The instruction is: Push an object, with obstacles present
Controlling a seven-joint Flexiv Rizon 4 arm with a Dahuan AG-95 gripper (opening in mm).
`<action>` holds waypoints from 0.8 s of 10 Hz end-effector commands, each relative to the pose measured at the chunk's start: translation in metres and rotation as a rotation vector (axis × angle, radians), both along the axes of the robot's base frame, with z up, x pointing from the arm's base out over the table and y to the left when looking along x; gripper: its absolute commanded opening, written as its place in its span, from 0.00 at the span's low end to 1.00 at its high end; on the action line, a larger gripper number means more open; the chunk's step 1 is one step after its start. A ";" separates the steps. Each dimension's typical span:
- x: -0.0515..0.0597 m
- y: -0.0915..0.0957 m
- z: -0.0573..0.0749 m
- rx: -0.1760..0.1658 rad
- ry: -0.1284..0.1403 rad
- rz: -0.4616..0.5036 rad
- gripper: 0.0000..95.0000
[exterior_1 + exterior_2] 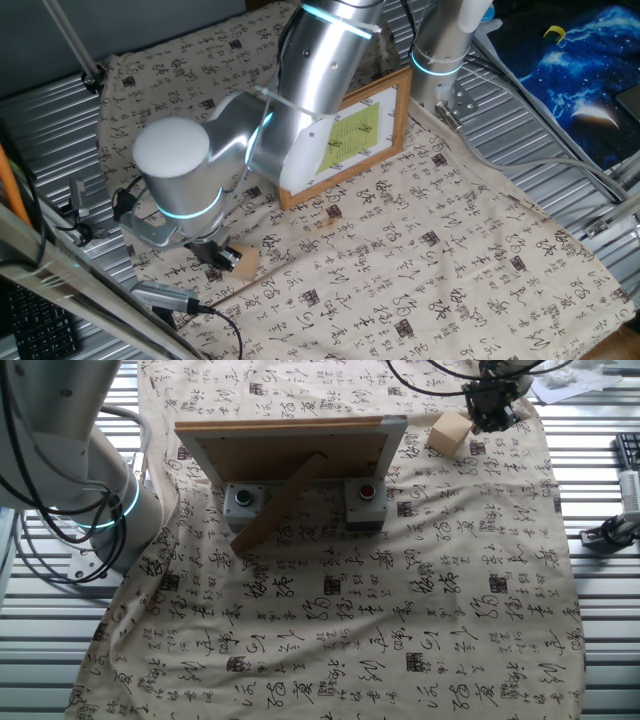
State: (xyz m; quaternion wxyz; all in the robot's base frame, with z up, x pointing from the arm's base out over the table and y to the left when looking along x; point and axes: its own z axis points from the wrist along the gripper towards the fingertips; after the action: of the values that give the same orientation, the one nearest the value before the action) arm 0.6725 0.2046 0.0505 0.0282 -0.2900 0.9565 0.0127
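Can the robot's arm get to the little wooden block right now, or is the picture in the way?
Probably yes. The end effector already sits right beside the little wooden block, apparently touching it. The picture frame stands off to one side, not between them.

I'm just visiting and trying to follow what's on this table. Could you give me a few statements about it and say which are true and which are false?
1. The gripper is right beside the small wooden cube. True.
2. The picture frame lies flat on the cloth. False: it stands up, propped from behind by a wooden strut.
3. The cube sits on top of the frame. False: it rests on the cloth, off to one side of the frame.
4. Two small grey boxes with buttons sit behind the frame. True.
5. The table covering is plain white. False: it is beige, printed with dark characters.
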 end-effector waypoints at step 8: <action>-0.003 -0.002 0.001 -0.035 -0.019 0.049 0.00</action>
State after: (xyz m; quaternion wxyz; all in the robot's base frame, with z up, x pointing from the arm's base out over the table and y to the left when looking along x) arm 0.6704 0.2033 0.0502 0.0331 -0.3097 0.9502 -0.0064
